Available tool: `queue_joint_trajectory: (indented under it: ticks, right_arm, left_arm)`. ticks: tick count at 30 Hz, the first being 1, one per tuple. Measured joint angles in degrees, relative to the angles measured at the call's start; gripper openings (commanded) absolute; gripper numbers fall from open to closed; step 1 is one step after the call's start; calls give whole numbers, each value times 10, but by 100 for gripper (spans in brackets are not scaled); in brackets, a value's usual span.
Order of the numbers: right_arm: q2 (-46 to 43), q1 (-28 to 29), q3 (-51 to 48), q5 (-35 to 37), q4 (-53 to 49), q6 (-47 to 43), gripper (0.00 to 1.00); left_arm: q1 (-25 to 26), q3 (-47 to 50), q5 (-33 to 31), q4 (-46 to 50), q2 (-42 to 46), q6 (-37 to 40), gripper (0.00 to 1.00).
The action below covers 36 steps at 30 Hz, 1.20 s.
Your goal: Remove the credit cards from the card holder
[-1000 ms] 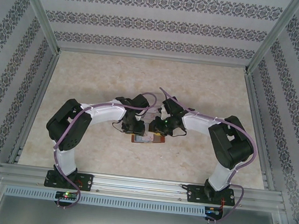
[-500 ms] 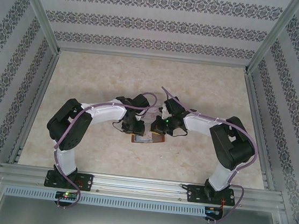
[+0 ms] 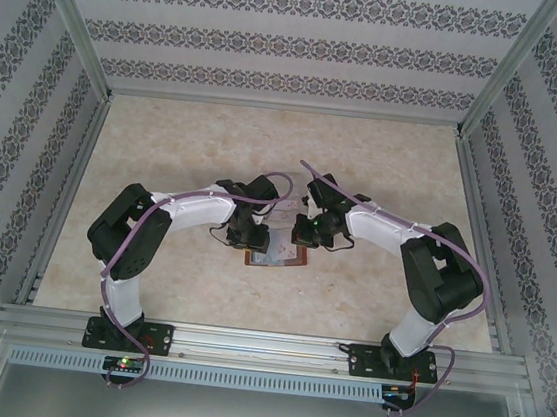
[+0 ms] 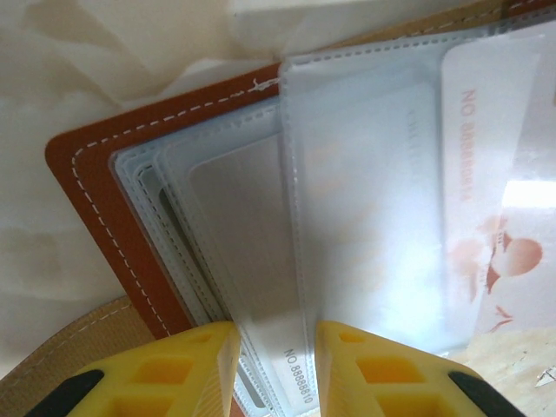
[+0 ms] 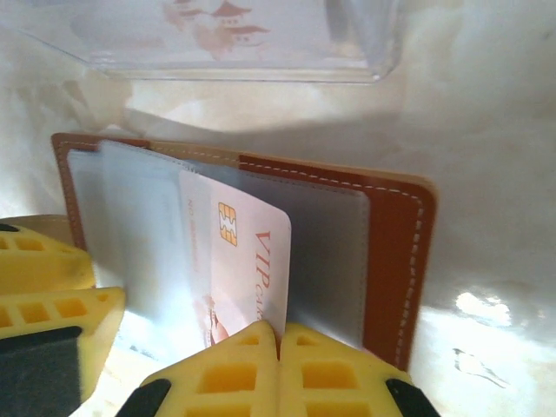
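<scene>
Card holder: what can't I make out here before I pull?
- Top external: card holder only hidden at its upper corners under both wrists; contents too small.
- Right wrist: right claw shut at the corner of the white card; fingertips hide whether it pinches.
- Left wrist: left claw cut off by the bottom edge; grip on the clear sleeves unclear.

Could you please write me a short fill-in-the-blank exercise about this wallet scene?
The right claw is ___ on the whitish plastic card with a gold chip.
That card's red lettering reads ___.
The reddish-brown leather card holder has ___ stitching.
The left claw stands ___ astride clear plastic sleeves.
Missing words: shut, VIP, white, open.
</scene>
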<state>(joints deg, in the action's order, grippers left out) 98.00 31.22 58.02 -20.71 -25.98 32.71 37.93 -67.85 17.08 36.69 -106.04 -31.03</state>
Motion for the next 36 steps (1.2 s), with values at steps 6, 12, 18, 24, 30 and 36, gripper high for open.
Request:
queue_joint_trajectory:
  ticks: [6, 12, 18, 24, 30, 36]
  right_arm:
    - [0, 0, 9, 25, -29, -12, 0]
    - [0, 0, 10, 16, -27, -12, 0]
    - [0, 8, 10, -12, -8, 5, 13]
    - [0, 17, 9, -23, -5, 19, 15]
    - [-4, 17, 1, -27, -4, 30, 12]
    - [-15, 17, -2, -27, -4, 34, 7]
  left_arm:
    - [0, 0, 0, 0, 0, 0, 30]
    - [0, 0, 0, 0, 0, 0, 30]
    - [0, 0, 0, 0, 0, 0, 30]
    - [0, 0, 0, 0, 0, 1, 30]
    - [0, 0, 0, 0, 0, 2, 30]
    - [0, 0, 0, 0, 2, 2, 30]
